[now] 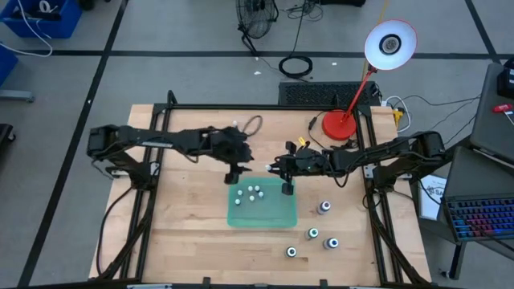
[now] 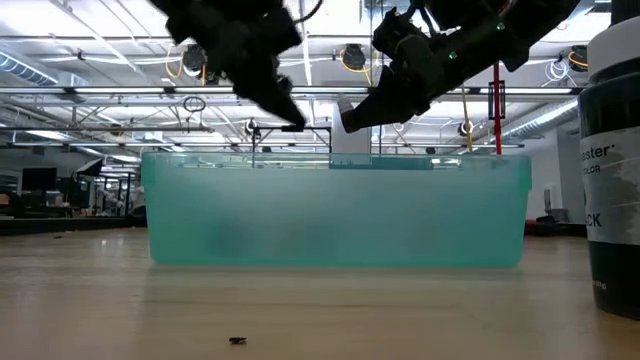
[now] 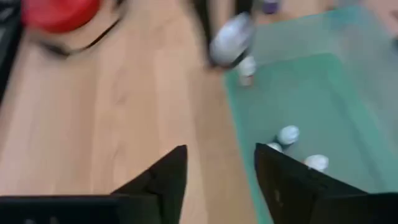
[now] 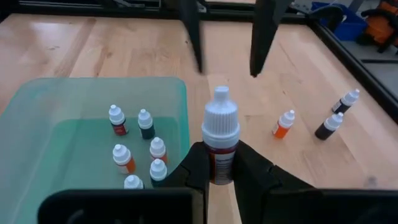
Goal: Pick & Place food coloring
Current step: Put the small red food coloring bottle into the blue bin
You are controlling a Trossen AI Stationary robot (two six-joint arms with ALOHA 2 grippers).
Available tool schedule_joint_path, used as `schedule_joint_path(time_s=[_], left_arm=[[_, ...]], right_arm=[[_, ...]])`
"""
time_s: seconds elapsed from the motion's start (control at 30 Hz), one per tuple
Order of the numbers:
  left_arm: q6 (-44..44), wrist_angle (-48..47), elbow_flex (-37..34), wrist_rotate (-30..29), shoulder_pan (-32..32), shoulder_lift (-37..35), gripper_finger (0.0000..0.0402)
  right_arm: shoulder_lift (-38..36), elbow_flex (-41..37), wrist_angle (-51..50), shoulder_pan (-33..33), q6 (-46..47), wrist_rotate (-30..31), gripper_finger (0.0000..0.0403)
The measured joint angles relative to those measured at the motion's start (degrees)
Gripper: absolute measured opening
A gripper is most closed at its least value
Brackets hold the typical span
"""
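Note:
The food coloring bottles are tiny, with white caps. Several stand inside the translucent green tray (image 1: 261, 210), seen in the right wrist view (image 4: 143, 146). Others (image 1: 324, 208) stand on the bare table right of the tray and toward its near side (image 1: 312, 234). My right gripper (image 1: 287, 186) hovers at the tray's far right corner, shut on one bottle (image 4: 219, 140). My left gripper (image 1: 234, 178) hangs open above the tray's far left edge (image 3: 214, 174) and touches nothing. In the low view both grippers (image 2: 285, 105) (image 2: 352, 115) are above the tray's rim (image 2: 340, 160). My right gripper pinches one food coloring bottle by its dark-labelled body (image 4: 219, 165), one finger (image 4: 196, 169) on each side. The white cap (image 4: 221, 115) sticks out beyond the fingers. The bottle is lifted clear, above the tray's rim and the table.
A red desk lamp (image 1: 340, 124) stands at the table's far right. One bottle (image 2: 615, 150) stands very close to the low camera, at the right. Bare wood lies left of the tray (image 1: 185, 217) and along the near edge.

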Motion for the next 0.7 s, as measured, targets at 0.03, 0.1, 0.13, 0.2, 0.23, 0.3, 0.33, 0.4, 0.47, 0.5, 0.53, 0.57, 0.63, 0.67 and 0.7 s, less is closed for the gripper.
schedule_joint_path(time_s=[0.03, 0.1, 0.13, 0.2, 0.23, 0.3, 0.33, 0.4, 0.47, 0.5, 0.53, 0.57, 0.63, 0.67, 0.7], left_arm=[[1.49, -2.05, 2.34, 0.66, -0.59, 0.96, 0.0201], [3.16, -4.28, 5.79, 0.99, -1.76, 2.15, 0.0214], [3.67, -4.09, 7.24, 0.96, -2.31, 2.76, 0.0218], [4.37, -4.06, 9.31, 0.79, -3.14, 3.63, 0.0219], [4.42, -4.33, 10.06, 0.79, -3.35, 3.85, 0.0218], [3.93, -2.45, 11.3, 0.8, -3.66, 4.8, 0.0212], [3.5, -1.68, 11.73, 0.81, -3.67, 5.16, 0.0208], [2.27, -1.45, 12.04, 0.85, -3.6, 6.0, 0.02], [1.45, 0.61, 12.43, 0.83, -3.58, 7.55, 0.0192], [1.16, 0.63, 12.45, 0.85, -3.58, 8.07, 0.0189], [1.16, 0.07, 12.45, 1.2, -3.58, 8.61, 0.0186], [1.15, 0.37, 12.63, 1.41, -3.58, 9.29, 0.0183], [1.16, 0.89, 12.91, 2.21, -3.62, 10.2, 0.018], [1.14, 0.55, 12.89, 2.39, -3.62, 10.41, 0.018], [1.18, 0.94, 12.89, 2.4, -3.62, 10.79, 0.018]], right_arm=[[0.0, 0.0, -0.39, 0.01, 0.25, 0.0, 0.0034], [0.0, 0.0, -0.97, 0.25, 0.82, 0.02, 0.0034], [0.0, 0.0, -1.2, 0.33, 1.01, 0.02, 0.0034], [0.0, 0.0, -1.54, 0.62, 1.29, 0.01, 0.0034], [0.0, 0.0, -1.59, 0.76, 1.44, 0.04, 0.0034], [0.0, 0.0, -1.58, 0.94, 1.45, 0.01, 0.0034], [0.0, 0.0, -1.55, 1.1, 1.45, 0.05, 0.0034], [0.0, 0.0, -1.58, 1.23, 1.45, 0.04, 0.0033], [0.0, 0.0, -1.55, 1.45, 1.42, 0.07, 0.0033], [0.0, 0.0, -1.55, 1.49, 1.34, 0.09, 0.0033], [0.0, 0.0, -1.57, 1.5, 1.21, 0.09, 0.0033], [0.0, 0.0, -1.59, 1.51, 1.19, 0.09, 0.0033], [0.0, 0.0, -1.62, 1.51, 1.15, 0.1, 0.0033], [-0.01, 0.0, -1.58, 1.51, 1.09, 0.11, 0.0033], [-0.02, 0.0, -1.57, 1.51, 1.07, 0.11, 0.0033]])
